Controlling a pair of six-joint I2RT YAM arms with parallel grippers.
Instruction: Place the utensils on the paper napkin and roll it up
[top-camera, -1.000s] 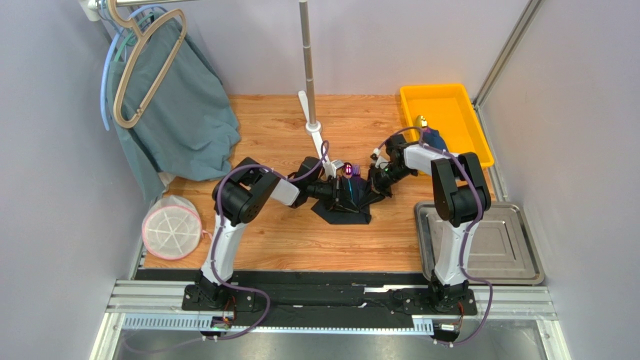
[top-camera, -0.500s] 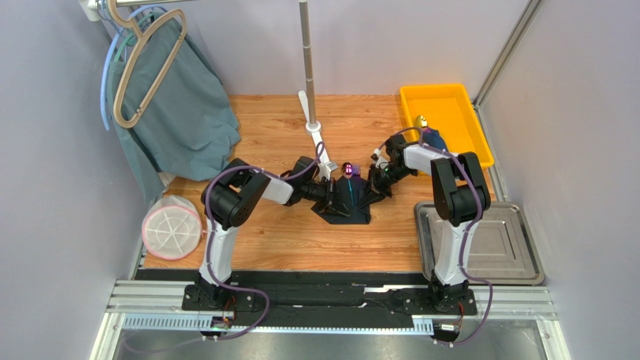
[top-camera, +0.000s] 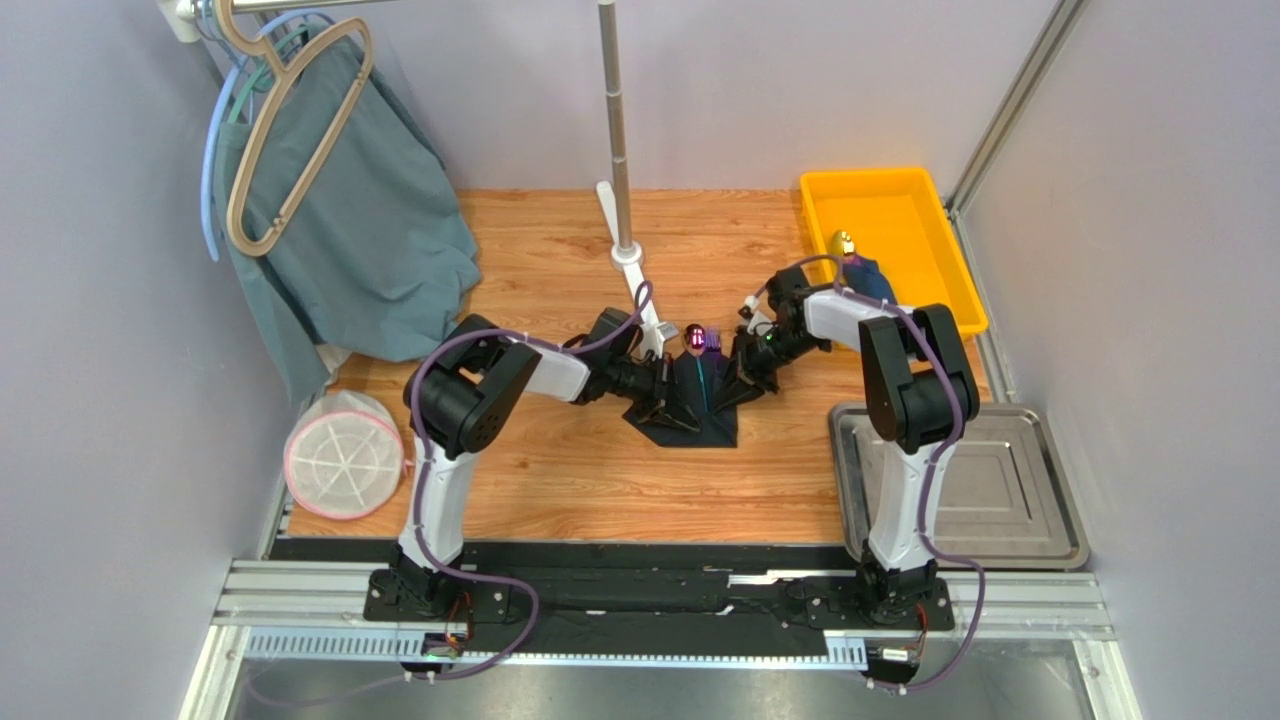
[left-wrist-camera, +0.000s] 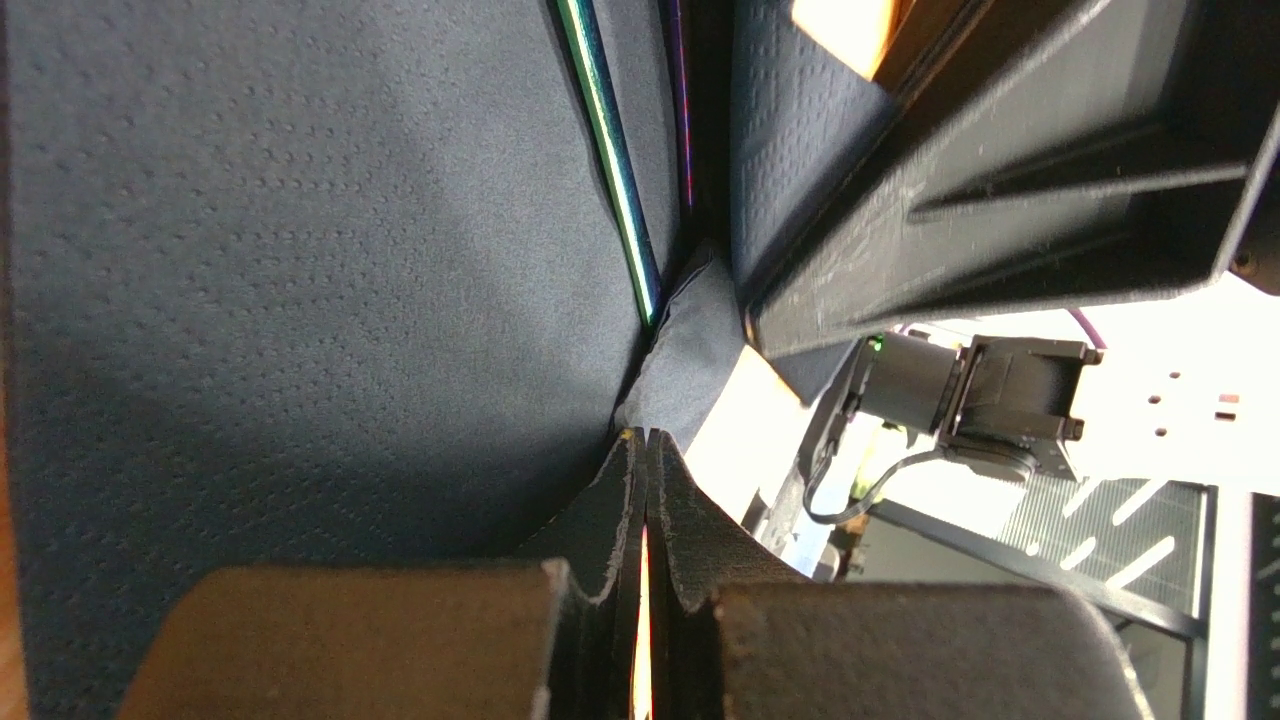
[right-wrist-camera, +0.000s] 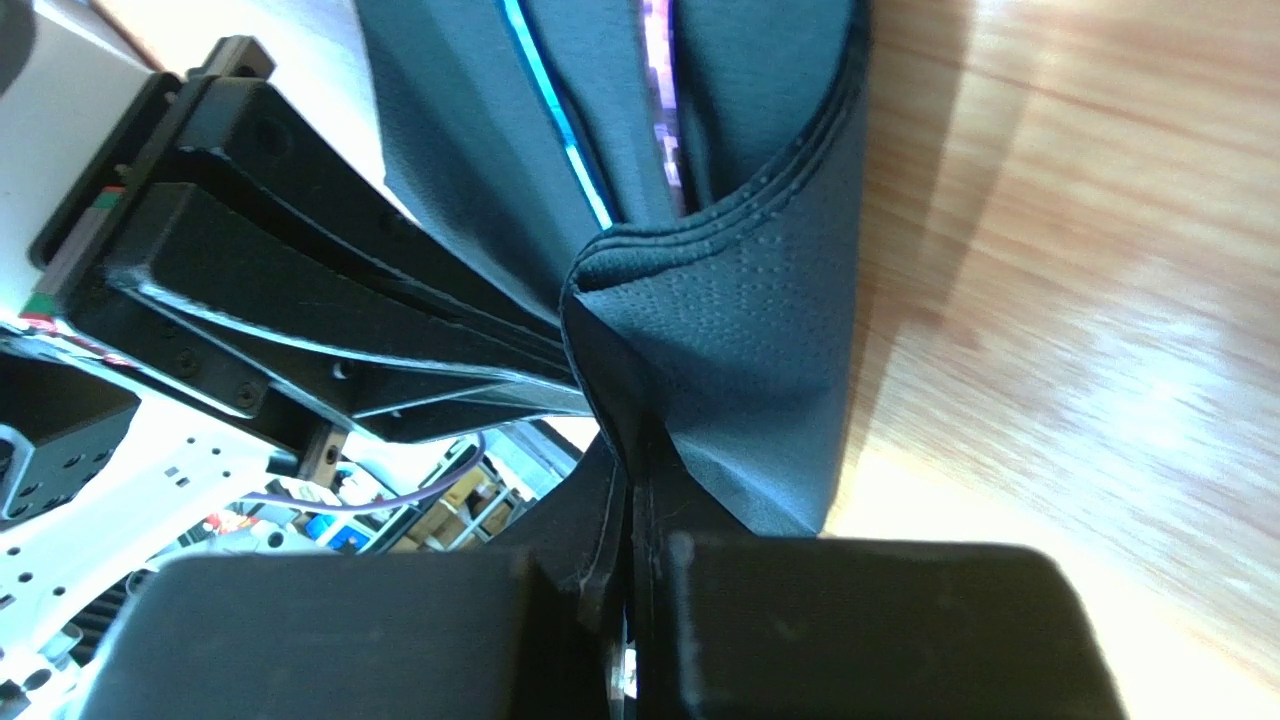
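Flat rectangular steel tray (top-camera: 1037, 518) is seen near-R on the wood-grain table (top-camera: 556, 465), and a round white mesh basket (top-camera: 344, 455) at the near-L edge. Mid-table, the thin matte black paper napkin (top-camera: 694, 413) is held from both sides. Its L edge is pinched in the left gripper (left-wrist-camera: 646, 444), fingers pressed together w/ the sheet btwn them. Its R edge is bunched and pinched the same way in the right gripper (right-wrist-camera: 633, 450). Both edges are lifted inward into a trough; the near corner is left flat on the wood. Iridescent metal utensils (top-camera: 696, 342) are laid in the trough, handles seen as thin green-blue and purple lines, purple head out at the far end; count can't be told. Far R, a yellow plastic bin (top-camera: 902, 210) is seen w/ a dark blue gold-tipped bundle (top-camera: 857, 267) inside. A white pole stand (top-camera: 616, 180) is at far centre, and a large teal cloth (top-camera: 361, 240) is hung far L.
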